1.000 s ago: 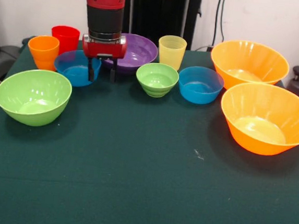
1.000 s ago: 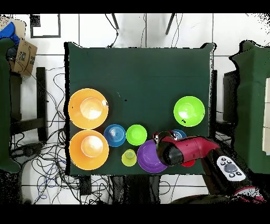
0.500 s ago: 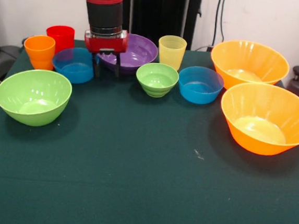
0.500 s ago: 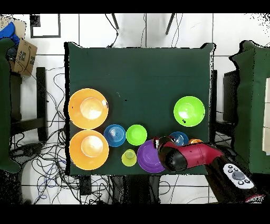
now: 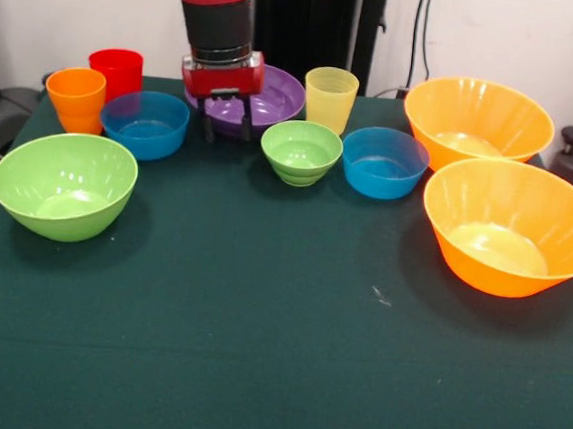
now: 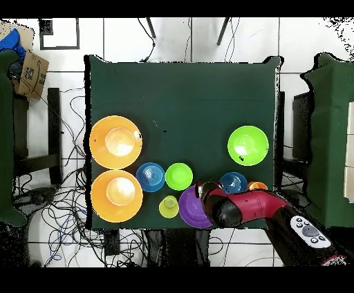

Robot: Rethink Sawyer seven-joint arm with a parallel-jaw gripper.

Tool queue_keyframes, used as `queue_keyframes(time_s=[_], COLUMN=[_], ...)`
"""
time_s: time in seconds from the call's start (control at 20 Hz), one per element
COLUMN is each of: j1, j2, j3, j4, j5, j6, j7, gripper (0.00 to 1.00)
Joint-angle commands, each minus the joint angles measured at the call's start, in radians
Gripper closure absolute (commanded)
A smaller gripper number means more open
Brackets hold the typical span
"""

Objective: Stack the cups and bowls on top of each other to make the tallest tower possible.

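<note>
Front view: hand [image 5: 226, 129] hangs upper left w/ fingers spread, empty, at the near rim of the purple bowl [image 5: 262, 94]; probably lining up on that rim. Nothing stacked yet, so all cups & bowls sit singly along the back of the surface [image 5: 255, 342]. Overhead view: arm [image 6: 252, 207] at bottom right hides the hand & red cup [image 5: 120, 70], but shows both orange bowls [image 6: 116, 142] far left.

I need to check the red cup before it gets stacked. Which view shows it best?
The front view: the red cup stands partly hidden behind the orange cup. In the overhead view the arm covers that spot, so the red cup does not show.
</note>
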Motion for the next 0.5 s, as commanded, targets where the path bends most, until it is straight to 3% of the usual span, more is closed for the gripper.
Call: queue_keyframes(time_s=[0.05, 0.5], j1=[0.032, 0.058], j2=[-0.018, -0.08], j3=[0.09, 0.092], j4=[0.03, 0.032], j5=[0.018, 0.072], j6=[-0.016, 0.065], j7=[0.04, 0.033], gripper=[0.0, 0.0])
